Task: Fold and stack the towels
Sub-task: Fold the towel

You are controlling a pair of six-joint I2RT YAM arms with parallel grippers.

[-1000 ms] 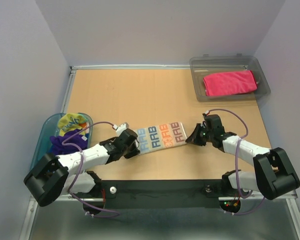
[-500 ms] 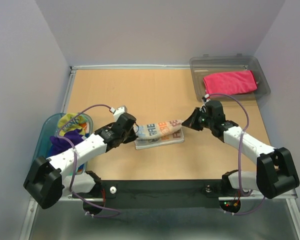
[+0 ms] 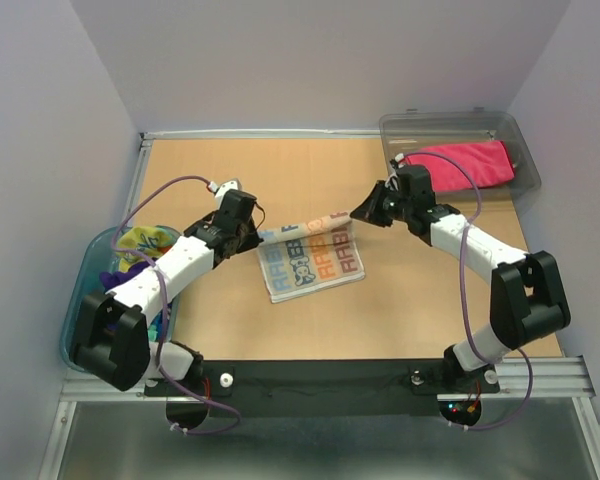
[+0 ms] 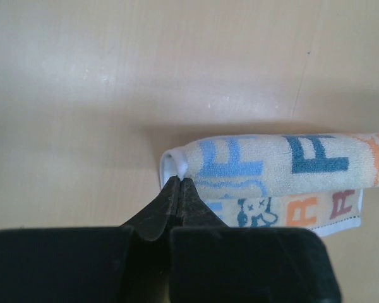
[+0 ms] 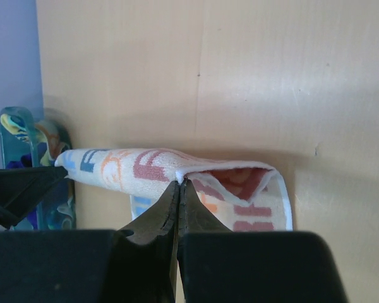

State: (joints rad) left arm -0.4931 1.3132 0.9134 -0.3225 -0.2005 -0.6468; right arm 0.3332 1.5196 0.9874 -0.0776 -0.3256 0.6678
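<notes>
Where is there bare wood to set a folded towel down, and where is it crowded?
Free: the far wood between the back rail and the striped towel, left of the grey bin; also the near strip between that towel and the arm bases. Crowded: the middle, where left gripper and right gripper pinch the towel.

Fuzzy terry cloth of the striped towel (image 3: 310,262), table (image 3: 280,180) — smooth wood, jaws — matt black plastic, clear glossy plastic bin (image 3: 460,126)
</notes>
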